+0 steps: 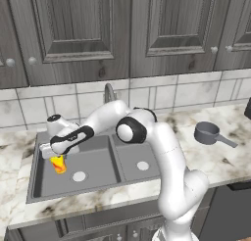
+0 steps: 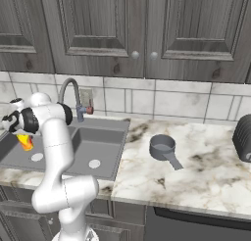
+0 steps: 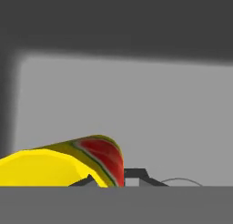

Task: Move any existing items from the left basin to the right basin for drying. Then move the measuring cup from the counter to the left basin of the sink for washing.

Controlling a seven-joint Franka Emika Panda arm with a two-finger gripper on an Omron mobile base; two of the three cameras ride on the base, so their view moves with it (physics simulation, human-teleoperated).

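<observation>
A small yellow cup with an orange-red lower part hangs just under my hand at the left side of the left basin. My gripper is shut on its rim. In the hand view the yellow cup lies tilted at the lower left, its wall between the dark fingertips of the gripper. The right base view shows the gripper over the cup above the left basin. The right basin holds nothing. The dark grey measuring cup sits on the counter right of the sink.
A curved grey tap rises behind the sink's divider. My arm stretches over the divider and the left basin. A dark ribbed object stands at the counter's far right. Dark cabinets hang above the tiled wall.
</observation>
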